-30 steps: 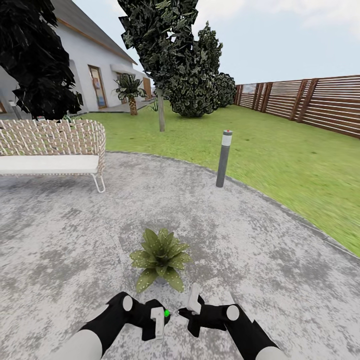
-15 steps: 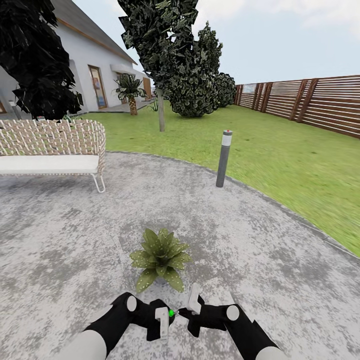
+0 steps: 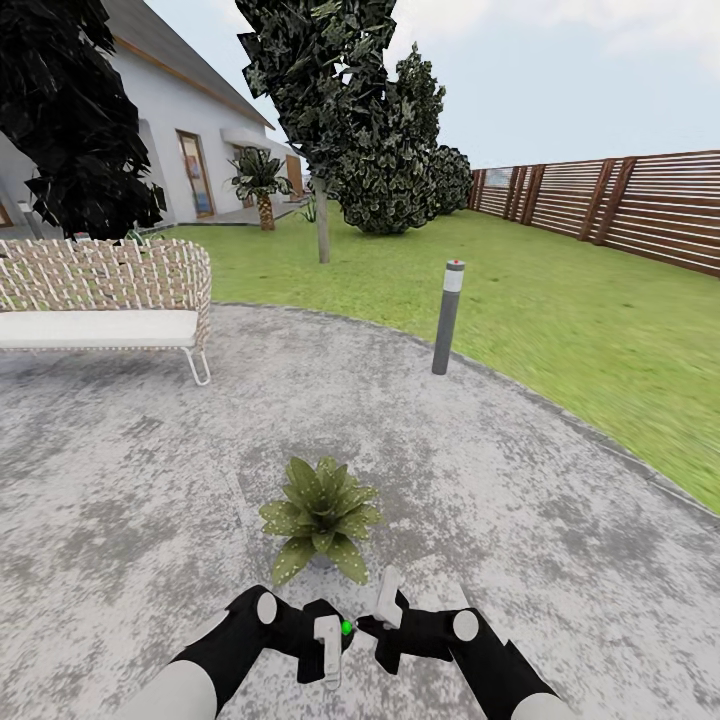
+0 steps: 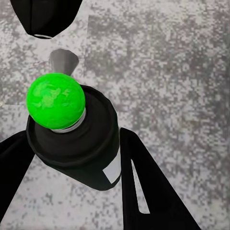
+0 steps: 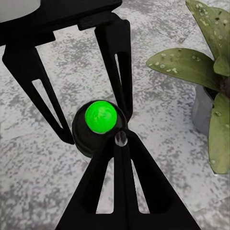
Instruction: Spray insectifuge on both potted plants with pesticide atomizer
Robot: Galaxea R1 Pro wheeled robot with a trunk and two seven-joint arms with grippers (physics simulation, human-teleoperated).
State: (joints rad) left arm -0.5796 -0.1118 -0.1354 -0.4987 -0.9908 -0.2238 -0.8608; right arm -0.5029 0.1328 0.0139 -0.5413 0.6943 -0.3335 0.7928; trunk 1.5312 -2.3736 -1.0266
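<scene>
Edging inward since a second ago, the left gripper point(image 3: 327, 648) is clamping the pesticide atomizer point(image 4: 72, 139) just short of the potted plant point(image 3: 320, 518) mid-patio. Right gripper point(image 3: 385, 610), jaws seemingly narrow, is crowding the nozzle, risking a knock.

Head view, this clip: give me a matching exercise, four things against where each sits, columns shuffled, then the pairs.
Things:
1. atomizer
2. potted plant
3. bollard lamp
4. bench

Places:
A. at the patio's edge by the lawn
B. on the patio just ahead of the pincers
C. far left of the patio
D. between the left pincer's fingers

Pairs: 1-D, 2-B, 3-A, 4-C
</scene>
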